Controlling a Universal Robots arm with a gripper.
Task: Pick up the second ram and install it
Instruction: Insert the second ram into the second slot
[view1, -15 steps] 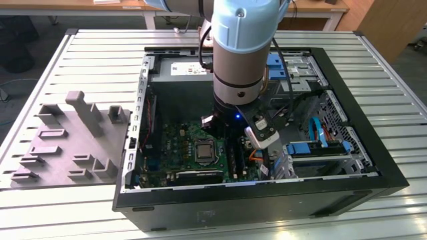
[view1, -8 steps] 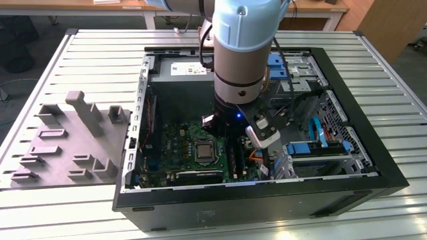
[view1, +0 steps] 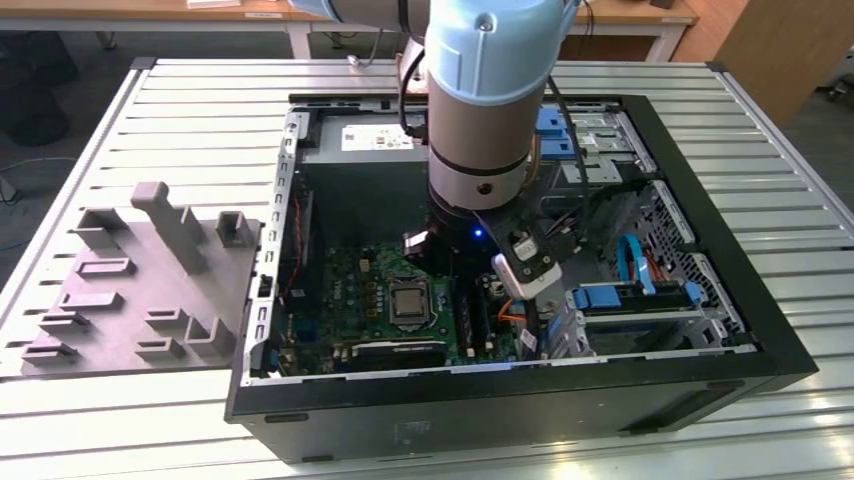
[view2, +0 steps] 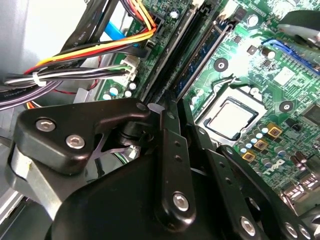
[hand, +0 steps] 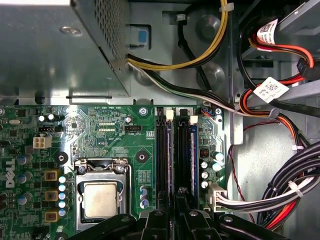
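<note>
Gripper (hand: 172, 212) fingers together over memory slots | second ram (hand: 193, 150) seated upright | green motherboard (hand: 100, 130)

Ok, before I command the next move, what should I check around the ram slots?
1. Gripper positioned over the memory slots: ok.
2. Second ram standing upright in a slot: ok.
3. Second ram fully seated: cannot tell.
4. White end latches closed: cannot tell.
5. Cable bundle clear of the slots: ok.
</note>
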